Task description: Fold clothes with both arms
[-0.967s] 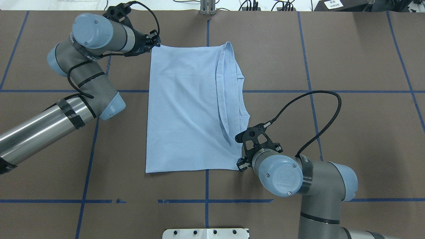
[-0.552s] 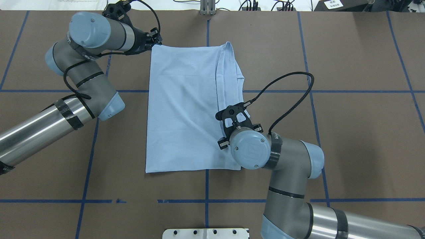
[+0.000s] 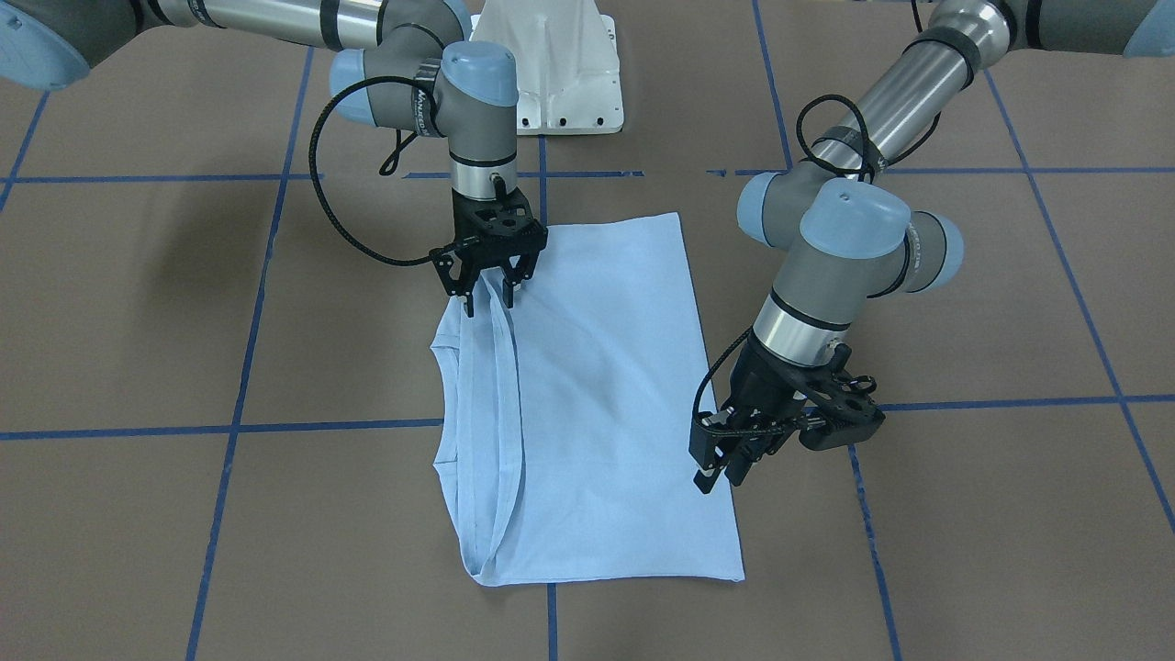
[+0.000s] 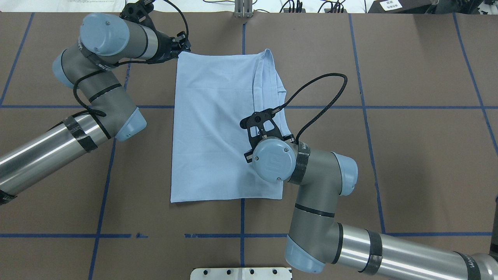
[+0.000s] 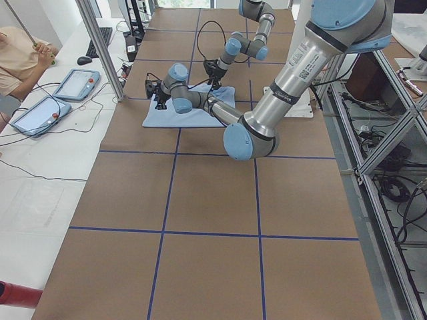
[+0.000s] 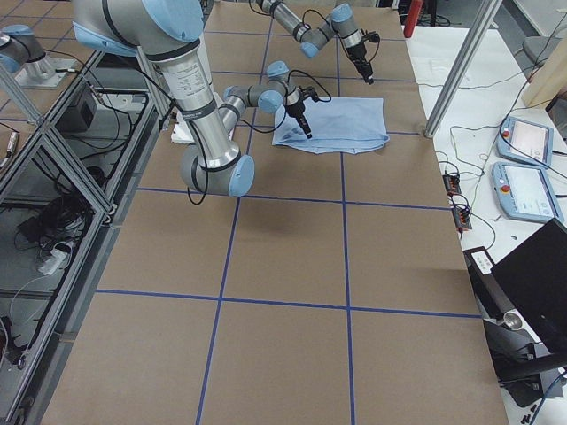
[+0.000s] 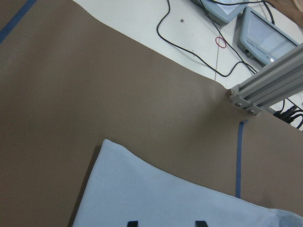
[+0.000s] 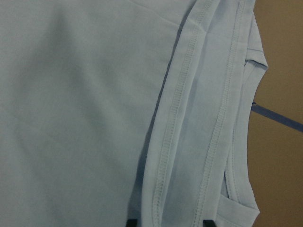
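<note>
Scene: you are looking at a brown bench [image 4: 408, 155] marked into squares by blue tape lines [image 4: 389, 106], with two silver-grey robot arms reaching in over it.
T-shirt [image 4: 214, 128]: light blue, folded into a tall rectangle and lying flat. It sits in the middle of the bench, across the centre tape lines, with one short edge towards your side and the other towards the robot's white base [image 3: 555, 73].
Folded side: along the shirt's long edge on the robot's right, you see two stitched hems [image 8: 177, 123] lying side by side, one layer over another.
Right arm [image 4: 311, 171]: bends in over the shirt's corner on the robot's right, nearest its base.
Right gripper [image 3: 488, 296]: points down at a slant over the stitched hems, fingers spread apart and holding nothing. Whether the tips touch the cloth cannot be told.
Left arm [image 4: 101, 77]: reaches along the bench's left side towards your edge.
Left gripper [image 3: 721, 473]: hangs above the shirt's corner on the robot's left, nearest your edge, fingers apart and empty.
Beyond the bench: a seated person [image 5: 17, 60] shows at a white side table.
</note>
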Controlling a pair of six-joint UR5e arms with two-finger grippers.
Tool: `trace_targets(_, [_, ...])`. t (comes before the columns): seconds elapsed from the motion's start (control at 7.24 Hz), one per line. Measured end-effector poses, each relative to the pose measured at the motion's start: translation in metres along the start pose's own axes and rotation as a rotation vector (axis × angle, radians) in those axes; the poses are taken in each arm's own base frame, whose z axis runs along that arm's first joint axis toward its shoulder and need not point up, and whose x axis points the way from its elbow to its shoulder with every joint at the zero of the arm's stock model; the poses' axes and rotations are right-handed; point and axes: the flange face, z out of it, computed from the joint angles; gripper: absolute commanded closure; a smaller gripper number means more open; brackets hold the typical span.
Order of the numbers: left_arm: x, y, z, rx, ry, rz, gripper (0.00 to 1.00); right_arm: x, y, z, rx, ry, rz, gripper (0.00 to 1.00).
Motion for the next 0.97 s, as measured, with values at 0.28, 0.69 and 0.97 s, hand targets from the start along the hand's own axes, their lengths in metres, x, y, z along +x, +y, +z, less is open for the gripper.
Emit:
trace_targets(0.28, [0.001,0.0,-0.001,0.0,0.001,0.0,0.5,-0.004,0.001,0.002,-0.012,-0.007,0.003,1.0])
trace_targets(0.69, [0.003,0.0,-0.003,0.0,0.004,0.001,0.5,-0.006,0.007,0.002,-0.039,-0.028,0.002,1.0])
trace_targets(0.97, [0.004,0.0,-0.004,0.0,0.006,0.001,0.5,0.007,0.001,-0.002,-0.066,-0.057,0.011,1.0])
